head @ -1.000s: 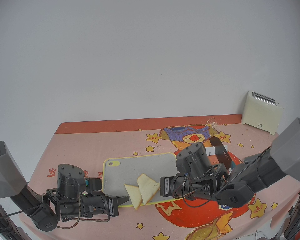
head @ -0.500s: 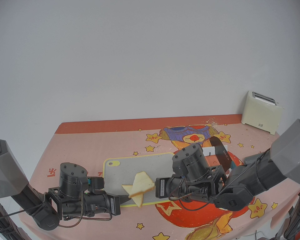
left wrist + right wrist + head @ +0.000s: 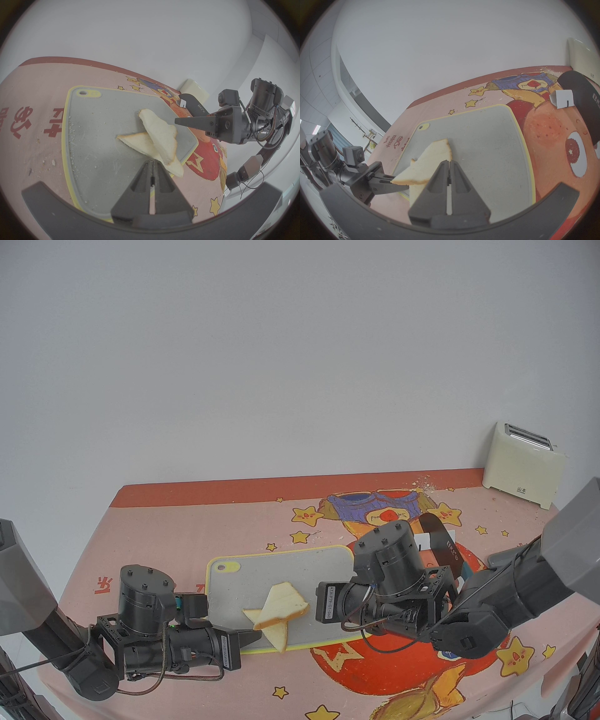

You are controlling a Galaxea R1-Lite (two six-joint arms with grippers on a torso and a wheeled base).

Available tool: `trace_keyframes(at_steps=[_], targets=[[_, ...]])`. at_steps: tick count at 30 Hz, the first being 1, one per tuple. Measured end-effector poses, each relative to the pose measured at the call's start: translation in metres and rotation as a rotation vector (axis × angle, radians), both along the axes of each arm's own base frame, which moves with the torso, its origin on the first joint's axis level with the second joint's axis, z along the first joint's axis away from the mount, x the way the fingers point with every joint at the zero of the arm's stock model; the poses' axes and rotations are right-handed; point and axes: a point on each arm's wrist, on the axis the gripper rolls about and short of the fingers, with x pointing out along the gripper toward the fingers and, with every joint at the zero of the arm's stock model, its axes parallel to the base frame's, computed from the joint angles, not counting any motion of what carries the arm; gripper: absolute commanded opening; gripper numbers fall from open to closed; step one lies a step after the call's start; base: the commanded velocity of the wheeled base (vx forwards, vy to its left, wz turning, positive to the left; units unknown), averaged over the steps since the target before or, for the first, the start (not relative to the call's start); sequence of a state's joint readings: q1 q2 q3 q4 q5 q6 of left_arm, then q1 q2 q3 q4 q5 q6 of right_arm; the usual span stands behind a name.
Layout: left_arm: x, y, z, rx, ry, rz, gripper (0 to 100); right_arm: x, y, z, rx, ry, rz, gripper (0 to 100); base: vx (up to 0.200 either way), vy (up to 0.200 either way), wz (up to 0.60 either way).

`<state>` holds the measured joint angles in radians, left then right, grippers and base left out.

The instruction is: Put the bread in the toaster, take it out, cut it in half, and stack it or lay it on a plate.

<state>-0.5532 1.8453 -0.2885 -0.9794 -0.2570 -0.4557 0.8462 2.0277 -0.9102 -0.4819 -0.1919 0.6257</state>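
Two triangular halves of bread lie crossed on the grey cutting board (image 3: 250,580). The upper half (image 3: 284,604) (image 3: 159,132) (image 3: 431,161) rests on the lower half (image 3: 278,634) (image 3: 140,143). My left gripper (image 3: 253,635) (image 3: 152,161) is shut at the board's near edge, its tip against the lower half. My right gripper (image 3: 449,162) (image 3: 176,121) is shut, with nothing between its fingers. It sits low over the board, just to the right of the upper half. The cream toaster (image 3: 522,471) stands at the table's far right corner.
A black curved object with a white tag (image 3: 440,539) (image 3: 581,90) lies on the table behind my right arm. Crumbs are scattered on the board and on the cloth. The pink patterned tablecloth (image 3: 169,540) is bare to the left of and behind the board.
One second ago the halves lay side by side. The right one was lifted across the left one. My right gripper went left with it, then drew back to the right.
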Motion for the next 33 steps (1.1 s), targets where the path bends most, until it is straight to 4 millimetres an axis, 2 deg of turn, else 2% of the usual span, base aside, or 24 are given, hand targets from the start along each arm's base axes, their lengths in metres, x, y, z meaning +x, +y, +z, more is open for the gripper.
trace_keyframes(at_steps=[6, 14, 33], targets=[[-0.001, 0.004, 0.009, -0.017, -0.028, 0.016, 0, 0.002, -0.002, 0.000, -0.005, 0.002, -0.008, 0, 0.000, 0.000, 0.00], [0.009, -0.001, 0.026, -0.062, -0.100, 0.022, 0, 0.001, 0.002, -0.008, -0.018, 0.017, 0.000, 0, 0.000, 0.000, 0.00], [0.009, 0.000, 0.016, -0.025, -0.074, 0.046, 0, -0.002, 0.009, -0.019, -0.030, 0.033, 0.016, 0, 0.000, 0.000, 0.00]])
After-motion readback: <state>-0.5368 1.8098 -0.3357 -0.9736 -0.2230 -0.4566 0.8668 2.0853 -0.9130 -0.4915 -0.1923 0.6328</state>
